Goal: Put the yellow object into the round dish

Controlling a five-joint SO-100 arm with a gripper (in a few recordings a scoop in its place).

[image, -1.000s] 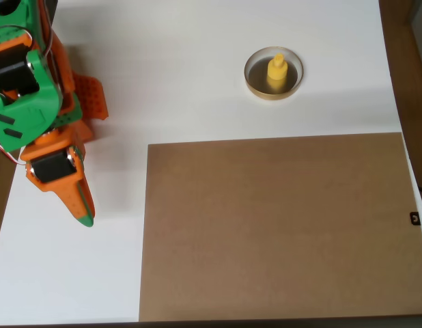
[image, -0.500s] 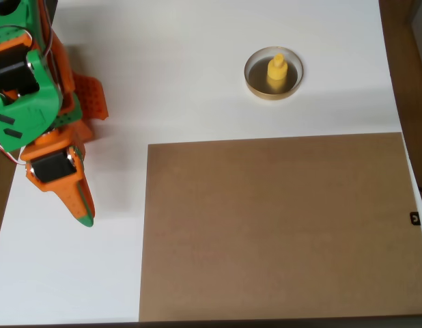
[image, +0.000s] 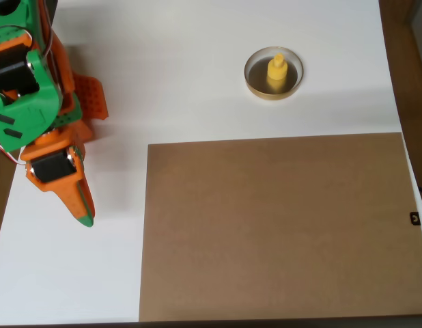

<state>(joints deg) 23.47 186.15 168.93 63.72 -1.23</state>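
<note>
1. The yellow object (image: 276, 72) is found standing upright inside the round dish (image: 254, 78), knob uppermost, in the upper right part of the overhead view. Its base rests on the dark inner floor, slightly right of the dish's middle and clear of the pale rim.

2. On that evidence the task's aim is judged to be met: the piece is contained, nothing leans on the rim, and no support is being given to it.

3. The gripper (image: 83, 212) is seen at the left edge of the view, well apart from the dish, pointing down the picture over the white table (image: 170, 68). Its fingers appear pressed together into one tapered orange tip with a green end, and nothing is held between them.

4. The position of the arm (image: 23, 89), drawn in towards its own base, is judged to be a parked posture: it leaves the dish unobstructed and keeps the fingers away from the placed piece.

5. A large brown board (image: 279, 225) is laid flat across the lower right of the table. The dish sits on the bare white surface just beyond the board's upper edge, not on it.

6. No brand, label or legible writing is noted on any item. A small dark mark (image: 415, 219) near the board's right edge is too small to be read.
</note>
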